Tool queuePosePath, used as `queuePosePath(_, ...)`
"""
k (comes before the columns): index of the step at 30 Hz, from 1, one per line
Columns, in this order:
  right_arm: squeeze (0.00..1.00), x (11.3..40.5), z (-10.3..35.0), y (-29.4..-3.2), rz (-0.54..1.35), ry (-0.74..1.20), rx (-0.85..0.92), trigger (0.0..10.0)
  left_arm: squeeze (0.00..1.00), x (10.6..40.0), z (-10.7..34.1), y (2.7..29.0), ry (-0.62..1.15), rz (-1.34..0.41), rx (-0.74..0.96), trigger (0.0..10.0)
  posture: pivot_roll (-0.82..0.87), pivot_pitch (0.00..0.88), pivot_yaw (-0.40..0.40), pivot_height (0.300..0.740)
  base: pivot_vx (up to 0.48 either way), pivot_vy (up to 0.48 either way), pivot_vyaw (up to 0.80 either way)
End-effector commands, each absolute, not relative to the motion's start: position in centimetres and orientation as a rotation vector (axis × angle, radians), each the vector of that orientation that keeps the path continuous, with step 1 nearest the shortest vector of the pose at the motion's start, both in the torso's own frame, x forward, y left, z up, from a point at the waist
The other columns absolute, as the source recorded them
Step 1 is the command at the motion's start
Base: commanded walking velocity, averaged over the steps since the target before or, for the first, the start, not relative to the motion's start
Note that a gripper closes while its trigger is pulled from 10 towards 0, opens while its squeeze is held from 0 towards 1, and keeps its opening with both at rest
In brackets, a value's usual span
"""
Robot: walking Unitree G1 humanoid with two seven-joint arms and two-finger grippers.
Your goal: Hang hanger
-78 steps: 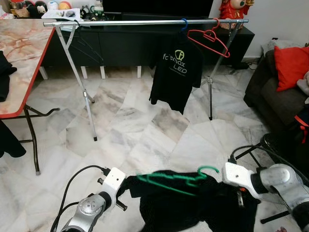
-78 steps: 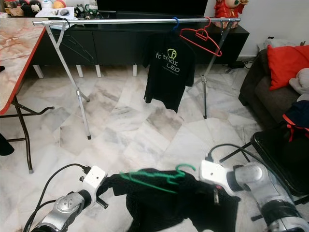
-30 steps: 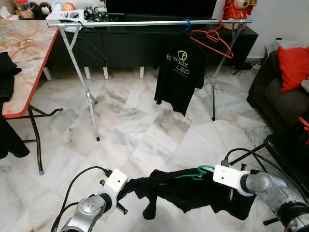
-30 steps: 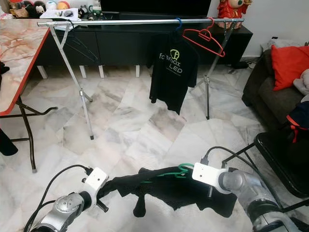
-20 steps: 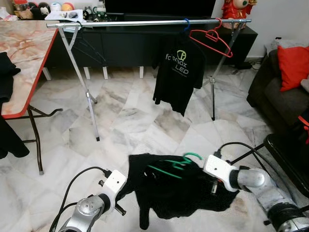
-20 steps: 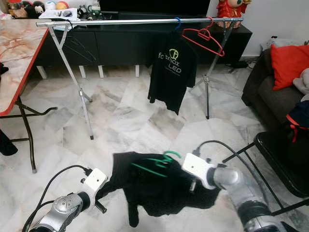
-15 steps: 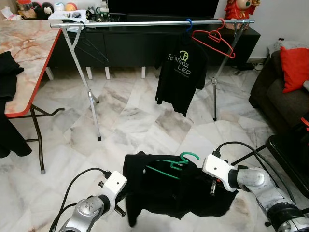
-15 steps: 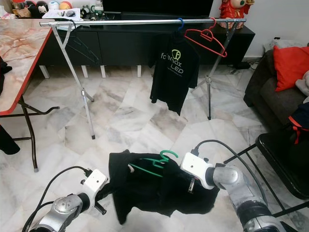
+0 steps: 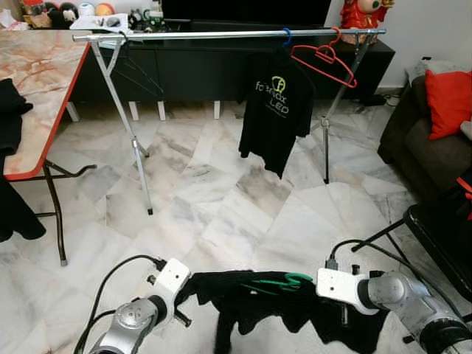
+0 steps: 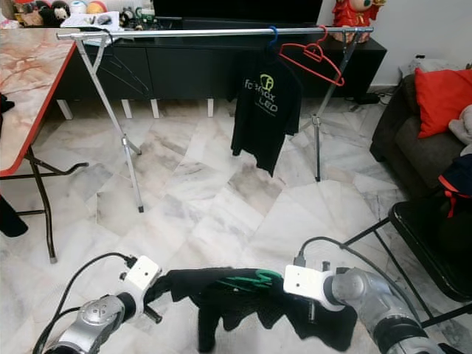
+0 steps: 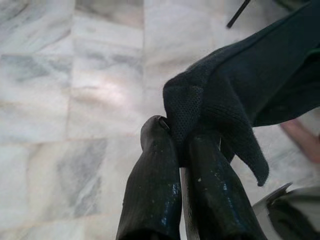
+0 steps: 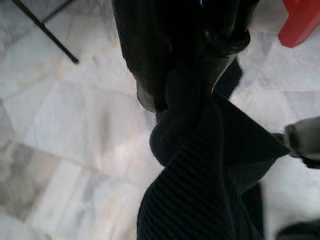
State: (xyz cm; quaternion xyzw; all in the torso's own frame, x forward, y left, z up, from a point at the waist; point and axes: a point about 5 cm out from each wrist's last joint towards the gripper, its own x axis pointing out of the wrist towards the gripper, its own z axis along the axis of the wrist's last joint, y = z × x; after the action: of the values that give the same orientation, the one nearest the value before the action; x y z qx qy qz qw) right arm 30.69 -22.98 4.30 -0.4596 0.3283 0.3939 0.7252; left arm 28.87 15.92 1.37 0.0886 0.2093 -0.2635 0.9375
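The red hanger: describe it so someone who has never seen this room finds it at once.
A long silver clothes rail runs across the far side of the room in front of a black cabinet. Near its right end, just right of the hanging black T-shirt with a logo, hooks the red hanger. It is tilted and carries no garment, and it is the rail's single red hanger.

A marble-patterned surface (image 9: 37,81) with a red edge stands at the left. A dark sofa (image 9: 413,140) at the right holds a red cushion (image 9: 448,99).
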Motion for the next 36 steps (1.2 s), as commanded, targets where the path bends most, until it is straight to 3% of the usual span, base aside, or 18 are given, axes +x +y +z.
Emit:
queuePosePath(1,0.00,30.6,4.0,-23.5,0.830,0.760,-1.035,0.0,0.00,28.6,1.3,16.1,0.432,-0.536,0.151,0.0,-0.03,0.154,-0.064,0.721,0.000,0.000,0.00)
queuePosePath(11,0.00,30.2,2.1,-21.1,0.790,0.754,-0.968,0.0,0.00,28.8,2.1,15.6,0.406,-0.598,0.063,0.0,-0.01,0.154,-0.061,0.721,0.000,0.000,0.00)
queuePosePath(14,0.00,31.0,2.4,-18.9,0.733,0.676,-0.768,0.0,0.00,28.3,2.6,14.6,0.401,-0.705,-0.018,0.0,-0.01,0.153,-0.060,0.721,0.000,0.000,0.00)
queuePosePath(22,0.00,32.0,2.8,-17.6,0.619,0.622,-0.648,0.0,0.00,26.8,3.6,12.8,0.410,-0.937,-0.108,0.0,0.00,0.146,-0.062,0.721,0.000,0.000,0.00)
queuePosePath(23,0.00,32.1,3.0,-17.5,0.616,0.618,-0.641,0.0,0.00,26.6,3.8,12.7,0.415,-0.956,-0.108,0.5,0.00,0.146,-0.062,0.721,0.000,0.000,0.00)
queuePosePath(24,0.00,32.2,3.1,-17.4,0.615,0.608,-0.637,0.0,0.00,26.4,3.7,12.7,0.428,-0.969,-0.104,6.9,0.00,0.143,-0.063,0.721,0.000,0.000,0.00)
queuePosePath(25,0.00,32.3,3.2,-17.3,0.614,0.601,-0.634,0.0,0.00,26.3,3.7,12.7,0.437,-0.978,-0.101,6.9,0.00,0.143,-0.063,0.721,0.000,0.000,0.00)
queuePosePath(26,0.00,32.5,3.4,-17.2,0.608,0.590,-0.625,0.0,0.00,26.2,3.7,12.7,0.445,-0.992,-0.101,9.1,0.00,0.141,-0.063,0.721,0.000,0.000,0.00)
queuePosePath(27,0.00,32.6,3.5,-17.1,0.603,0.581,-0.616,0.0,0.00,26.1,3.7,12.7,0.445,-1.003,-0.101,9.6,0.00,0.141,-0.063,0.721,0.000,0.000,0.00)
queuePosePath(28,0.00,32.8,3.7,-17.0,0.597,0.565,-0.605,0.0,0.65,26.1,3.8,12.7,0.442,-1.008,-0.104,10.0,0.00,0.140,-0.063,0.721,0.000,0.000,0.00)
queuePosePath(29,0.00,33.0,4.0,-16.9,0.585,0.545,-0.591,0.0,1.00,26.0,3.9,12.7,0.443,-1.017,-0.116,10.0,0.00,0.138,-0.063,0.721,0.000,0.000,0.00)
queuePosePath(36,0.00,33.9,5.0,-16.6,0.523,0.476,-0.517,0.0,1.00,25.2,4.4,12.9,0.463,-1.059,-0.140,10.0,0.01,0.133,-0.062,0.721,0.000,0.000,0.00)
